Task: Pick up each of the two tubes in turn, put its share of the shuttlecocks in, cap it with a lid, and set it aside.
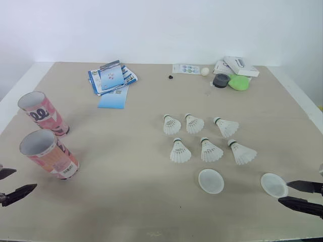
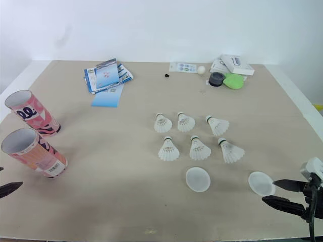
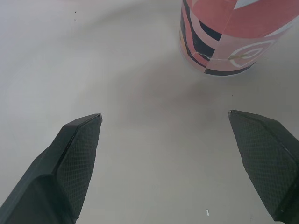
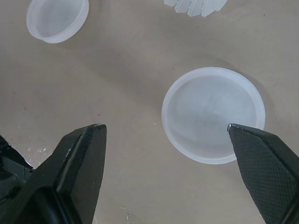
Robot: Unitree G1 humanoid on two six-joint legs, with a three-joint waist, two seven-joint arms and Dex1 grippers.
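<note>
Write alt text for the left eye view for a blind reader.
Six white shuttlecocks sit in two rows of three on a table, two clear lids just nearer. Two open pink tubes stand at left. The left gripper and right gripper, both open, hover near the front edge.

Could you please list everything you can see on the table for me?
tubes: 2, pink patterned, upright, table's left
shuttlecocks: 6, white, two rows of three, centre right
lids: 2, clear white, front right
leaflets: stack, blue and white, far left
card: 1, white, far edge
ball: 1, white, beside card
boxes: pile, white, far right
green lump: 1, green, beside boxes
dark disc: 1, dark grey, beside lump
table: 1, beige, under everything
left claw: 1, black, open, near front tube
right claw: 1, black, open, beside right lid
</note>
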